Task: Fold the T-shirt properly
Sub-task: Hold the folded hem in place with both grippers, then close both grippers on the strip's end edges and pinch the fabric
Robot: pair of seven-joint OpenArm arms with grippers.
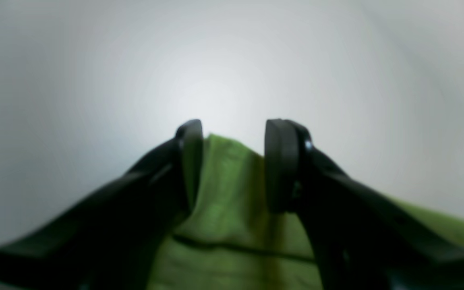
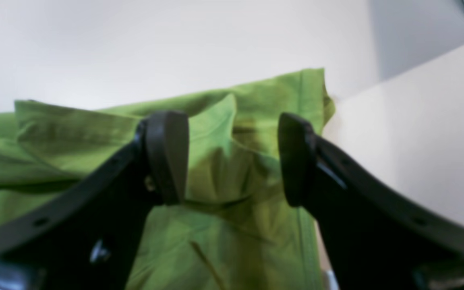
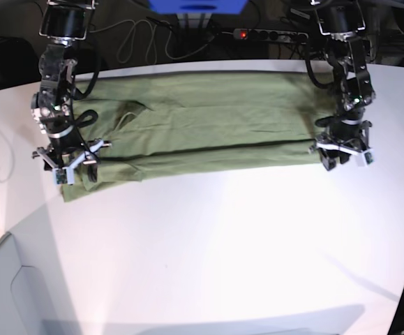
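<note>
t-shirt (image 3: 202, 122) spread flat along the far side of the white table (image 3: 243, 237), folded into a long band. left gripper (image 1: 232, 161) at one end of the band — fingers (image 1: 280, 165) apart, a peak of green cloth rising between them, touching the one finger, not pinched. right gripper (image 2: 232, 157) at the other end — fingers (image 2: 167, 153) spread wide, rumpled cloth lying between and beyond them, nothing clamped.
</note>
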